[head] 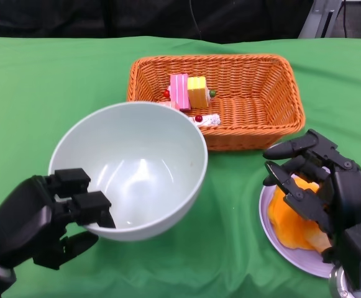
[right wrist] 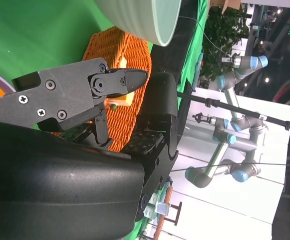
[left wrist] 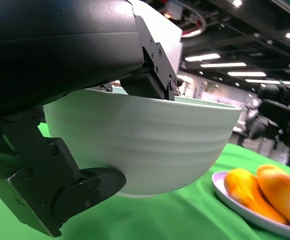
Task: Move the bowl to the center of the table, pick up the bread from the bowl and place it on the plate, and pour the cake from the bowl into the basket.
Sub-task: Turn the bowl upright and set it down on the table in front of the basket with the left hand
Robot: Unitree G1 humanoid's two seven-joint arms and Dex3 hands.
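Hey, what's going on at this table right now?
The robot's left hand grips the rim of the pale green bowl, which looks empty. The cake already lies in the wicker basket. The right hand hovers over the bread on the plate.

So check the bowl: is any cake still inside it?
No, the bowl shows only its bare pale inside in the head view, while the cake lies in the basket.
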